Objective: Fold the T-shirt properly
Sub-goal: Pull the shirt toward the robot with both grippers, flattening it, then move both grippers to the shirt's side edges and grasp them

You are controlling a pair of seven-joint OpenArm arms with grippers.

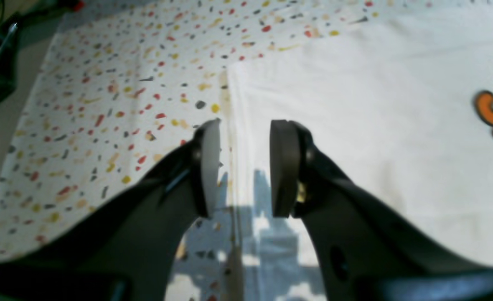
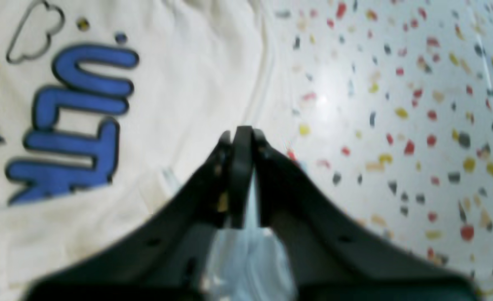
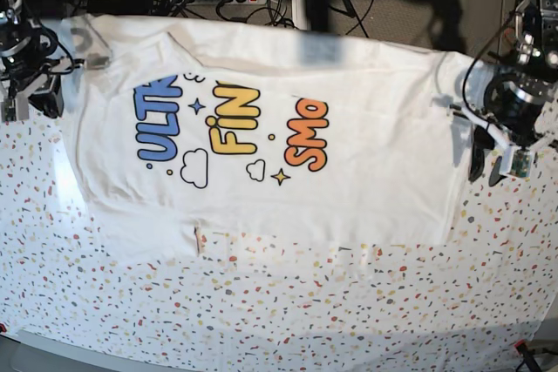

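Progress looks partial: T-shirt (image 3: 349,163) lies on the terrazzo tablecloth (image 3: 279,311) folded once lengthwise, print half showing, crosswise folds left. Left gripper (image 1: 244,167) hovers with jaws apart over its edge, empty; right gripper (image 2: 241,175) looks pressed together, seemingly empty.

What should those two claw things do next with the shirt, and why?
Probably lower both to grip the cloth: the T-shirt lies half-folded, the left end effector stands open, empty, over its edge, and the right end effector looks shut beside the other edge.
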